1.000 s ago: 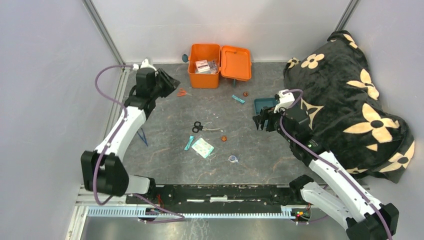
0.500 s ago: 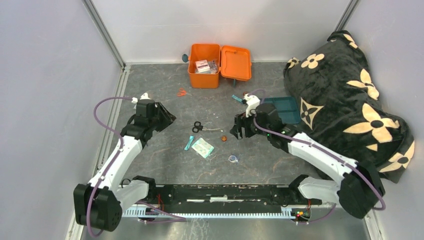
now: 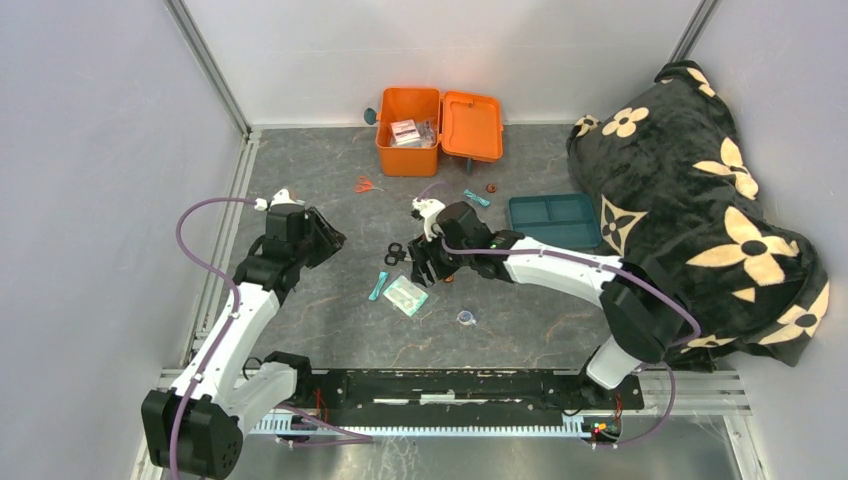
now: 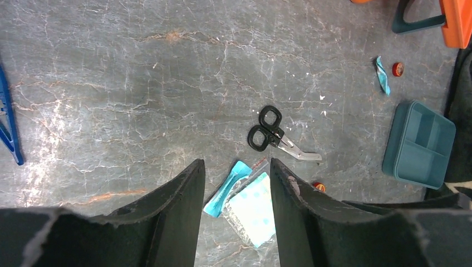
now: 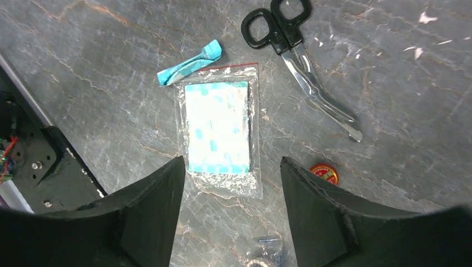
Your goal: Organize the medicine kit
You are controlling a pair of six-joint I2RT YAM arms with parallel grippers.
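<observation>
The orange medicine kit (image 3: pixel 407 145) stands open at the back, its lid (image 3: pixel 471 127) folded to the right and some packets inside. Its lid edge (image 4: pixel 457 22) shows in the left wrist view. My right gripper (image 3: pixel 423 266) is open and empty, hovering over a clear plastic bag (image 5: pixel 218 128) with a white-and-teal pad, its jaws either side of the bag's near end (image 5: pixel 231 164). Black scissors (image 5: pixel 295 50) and a teal packet (image 5: pixel 189 65) lie just beyond it. My left gripper (image 3: pixel 325 238) is open and empty, raised left of the scissors (image 4: pixel 270 130).
A flat teal tray (image 3: pixel 555 222) lies right of centre beside a black flowered blanket (image 3: pixel 700 200). Small red caps (image 5: pixel 324 173) (image 3: pixel 491 188), a teal wrapper (image 3: pixel 476 198), a small bagged ring (image 3: pixel 466 318), an orange item (image 3: pixel 365 185) and blue tweezers (image 4: pixel 8 133) lie scattered.
My right gripper has swung left from the teal tray to above the plastic bag and scissors. My left gripper has pulled back from near the kit toward the near left.
</observation>
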